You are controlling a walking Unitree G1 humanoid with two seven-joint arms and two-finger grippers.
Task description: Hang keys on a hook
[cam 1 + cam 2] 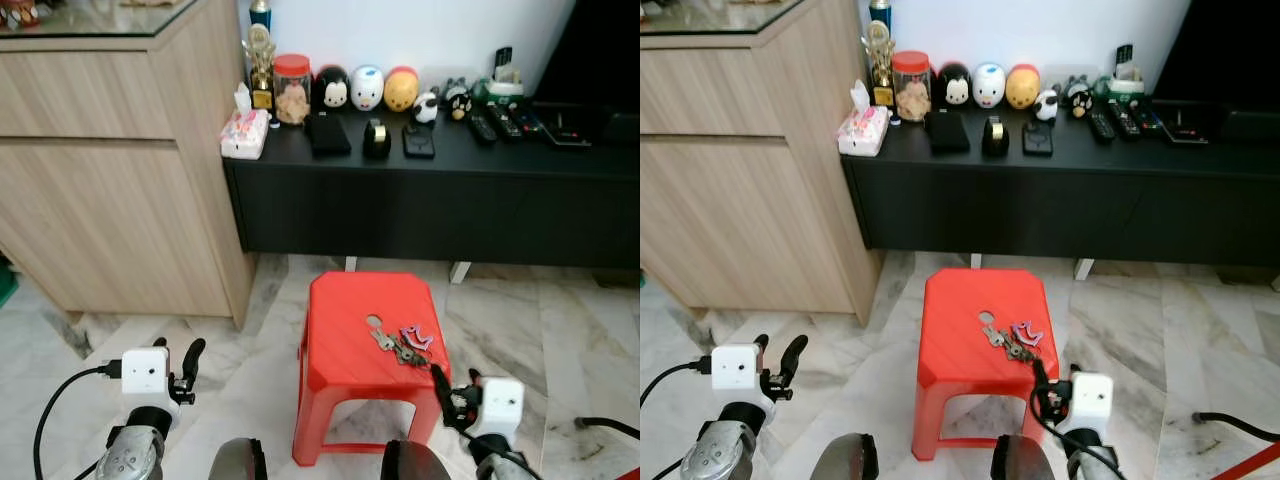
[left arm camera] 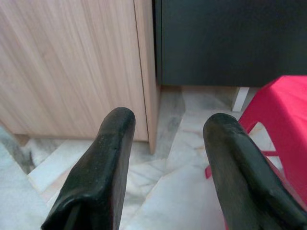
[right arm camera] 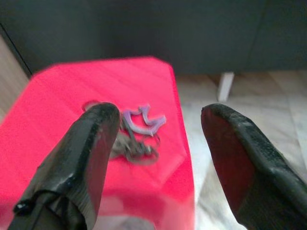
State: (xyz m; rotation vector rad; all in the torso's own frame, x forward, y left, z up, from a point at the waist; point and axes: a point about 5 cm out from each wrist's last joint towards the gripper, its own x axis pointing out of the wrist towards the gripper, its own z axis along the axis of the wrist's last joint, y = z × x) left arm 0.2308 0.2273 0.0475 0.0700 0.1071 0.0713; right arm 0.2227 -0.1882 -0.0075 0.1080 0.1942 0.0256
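Note:
A bunch of keys (image 1: 401,344) with a purple crown-shaped fob (image 3: 142,121) lies on the top of a red plastic stool (image 1: 340,340), near its right edge. My right gripper (image 1: 448,389) hovers open just in front of the stool's near right corner, its fingers (image 3: 86,153) pointing at the keys and a short way from them. My left gripper (image 1: 184,368) is open low at the left, over the marble floor, aimed toward the wooden cabinet (image 2: 72,62). I see no hook.
A long black low console (image 1: 430,190) stands behind the stool, carrying a tissue box, jar, trophy, round figurines, remotes and small items. The tall wood cabinet (image 1: 110,160) stands at the left. A black cable (image 1: 605,425) lies on the floor at right.

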